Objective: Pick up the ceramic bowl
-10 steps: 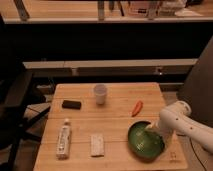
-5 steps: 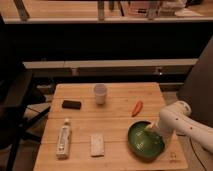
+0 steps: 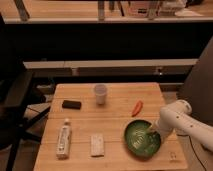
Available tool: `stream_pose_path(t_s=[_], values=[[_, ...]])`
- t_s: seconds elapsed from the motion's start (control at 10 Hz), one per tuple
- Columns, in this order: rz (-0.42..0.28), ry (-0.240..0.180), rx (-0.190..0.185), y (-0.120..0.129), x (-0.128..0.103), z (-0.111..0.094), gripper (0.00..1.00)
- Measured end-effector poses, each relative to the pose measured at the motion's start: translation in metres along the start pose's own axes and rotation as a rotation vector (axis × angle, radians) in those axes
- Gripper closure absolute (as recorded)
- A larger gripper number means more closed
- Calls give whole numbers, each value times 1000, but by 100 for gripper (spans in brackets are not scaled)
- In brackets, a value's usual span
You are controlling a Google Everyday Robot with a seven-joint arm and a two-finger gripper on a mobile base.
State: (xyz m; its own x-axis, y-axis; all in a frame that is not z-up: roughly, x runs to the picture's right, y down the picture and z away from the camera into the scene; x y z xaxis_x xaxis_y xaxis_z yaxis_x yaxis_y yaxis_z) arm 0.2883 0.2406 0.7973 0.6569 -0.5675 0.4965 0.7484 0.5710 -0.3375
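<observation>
The ceramic bowl (image 3: 141,139) is wide, glossy green with paler streaks inside, and sits on the wooden table (image 3: 115,105) at the front right. My gripper (image 3: 152,129) reaches in from the right on a white arm and is at the bowl's right rim, its tip over the bowl's inside. The bowl rests on the table.
A small white cup (image 3: 100,93) stands at the back middle. A red chili (image 3: 137,107) lies just behind the bowl. A black flat object (image 3: 71,104) is at the left, a white bottle (image 3: 63,139) at the front left, a white packet (image 3: 97,145) at the front middle.
</observation>
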Motion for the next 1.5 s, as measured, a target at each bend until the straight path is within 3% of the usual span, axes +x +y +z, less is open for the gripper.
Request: stream_pose_path(t_s=[0.2,0.3,0.5,0.8,0.9,1.2,1.5], values=[[-72,-78,93,-29,24,1,78],[-86,-104,110,-38,31,2,87],[-70,-83,84,-41,39,3,100],[-67,-48,71,-30,29,0,100],[-78,-42,78,-29,25,-13,100],[-99,-30,73,-49,36,-42,100],[-112,-14,77,-56,44,-53,100]])
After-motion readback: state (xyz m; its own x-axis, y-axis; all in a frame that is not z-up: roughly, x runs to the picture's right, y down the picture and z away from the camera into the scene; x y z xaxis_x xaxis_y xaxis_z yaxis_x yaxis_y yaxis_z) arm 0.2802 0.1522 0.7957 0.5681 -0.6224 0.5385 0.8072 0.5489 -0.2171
